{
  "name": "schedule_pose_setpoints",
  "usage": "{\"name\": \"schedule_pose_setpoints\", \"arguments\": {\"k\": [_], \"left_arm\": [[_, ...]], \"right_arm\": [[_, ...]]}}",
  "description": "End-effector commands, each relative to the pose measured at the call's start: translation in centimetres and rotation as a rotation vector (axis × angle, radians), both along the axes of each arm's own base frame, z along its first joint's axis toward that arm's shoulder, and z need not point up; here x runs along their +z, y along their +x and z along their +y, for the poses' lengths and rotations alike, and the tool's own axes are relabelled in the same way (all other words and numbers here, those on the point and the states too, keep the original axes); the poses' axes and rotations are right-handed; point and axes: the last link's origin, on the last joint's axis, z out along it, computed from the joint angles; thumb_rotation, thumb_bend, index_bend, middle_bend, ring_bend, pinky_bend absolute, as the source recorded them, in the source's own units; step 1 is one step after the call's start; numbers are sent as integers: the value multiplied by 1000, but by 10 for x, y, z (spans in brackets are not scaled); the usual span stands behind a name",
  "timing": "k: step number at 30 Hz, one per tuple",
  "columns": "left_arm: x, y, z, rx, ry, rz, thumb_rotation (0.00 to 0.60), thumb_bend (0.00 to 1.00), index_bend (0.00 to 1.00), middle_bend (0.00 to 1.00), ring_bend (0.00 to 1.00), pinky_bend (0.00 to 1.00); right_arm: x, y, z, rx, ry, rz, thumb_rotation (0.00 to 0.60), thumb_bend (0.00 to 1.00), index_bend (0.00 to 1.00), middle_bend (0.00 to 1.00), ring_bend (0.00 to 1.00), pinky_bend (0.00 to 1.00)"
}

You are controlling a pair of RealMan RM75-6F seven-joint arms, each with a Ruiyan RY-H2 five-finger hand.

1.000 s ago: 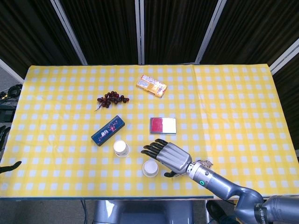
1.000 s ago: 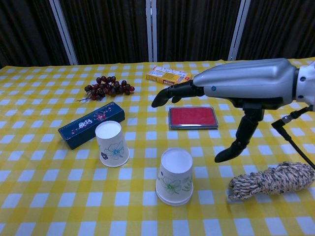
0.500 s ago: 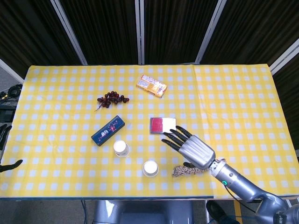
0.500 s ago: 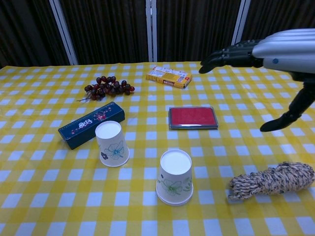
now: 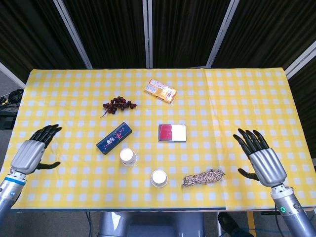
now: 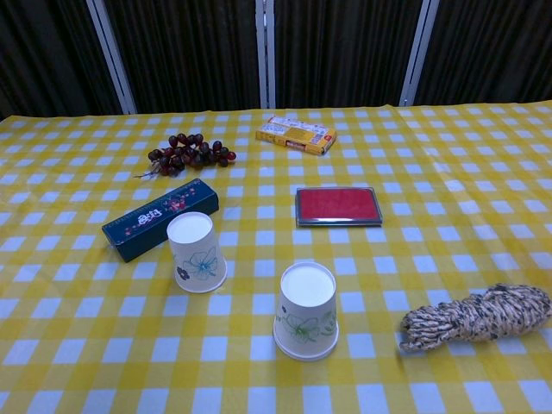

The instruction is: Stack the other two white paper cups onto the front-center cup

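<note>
Two upturned paper cups sitting on the checked cloth, both hands hovering empty at the table's sides

The front-center cup [image 6: 305, 310] is standing upside down near the front edge, with the second cup [image 6: 197, 252] upside down just left and behind it, close to a dark blue box [image 6: 160, 218]. The left hand [image 5: 32, 151] and right hand [image 5: 260, 158] are spreading their fingers, holding nothing. A rope coil [image 6: 476, 316] is lying right of the front cup
</note>
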Motion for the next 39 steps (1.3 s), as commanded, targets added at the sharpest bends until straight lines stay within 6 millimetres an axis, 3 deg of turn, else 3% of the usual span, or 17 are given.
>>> {"name": "schedule_pose_setpoints", "arguments": {"k": [1, 7, 23, 26, 28, 32, 39], "left_arm": [[-38, 43, 40, -199, -92, 2, 600, 0, 192, 122, 117, 194], [-63, 68, 54, -293, -138, 18, 600, 0, 297, 209, 205, 287], [-139, 123, 67, -423, -313, 92, 600, 4, 305, 211, 211, 295], [-150, 130, 69, -428, -334, 106, 600, 136, 305, 211, 211, 295], [-154, 133, 69, -434, -347, 124, 600, 216, 302, 211, 214, 297], [-160, 137, 68, -449, -352, 152, 600, 224, 311, 227, 253, 327], [-157, 142, 69, -478, -317, 207, 600, 224, 427, 343, 373, 487]], "right_arm": [[2, -3, 7, -50, -38, 29, 600, 0, 10, 0, 0, 0], [2, -7, 9, -87, -47, 49, 600, 0, 10, 0, 0, 0], [10, -13, 2, -109, -84, 48, 600, 0, 20, 0, 0, 0], [10, -14, 1, -114, -89, 45, 600, 0, 23, 0, 0, 0], [11, -14, 1, -113, -92, 44, 600, 0, 24, 0, 0, 0], [11, -14, 2, -108, -95, 42, 600, 0, 27, 0, 0, 0], [12, -15, 1, -106, -102, 33, 600, 0, 30, 0, 0, 0]]}}
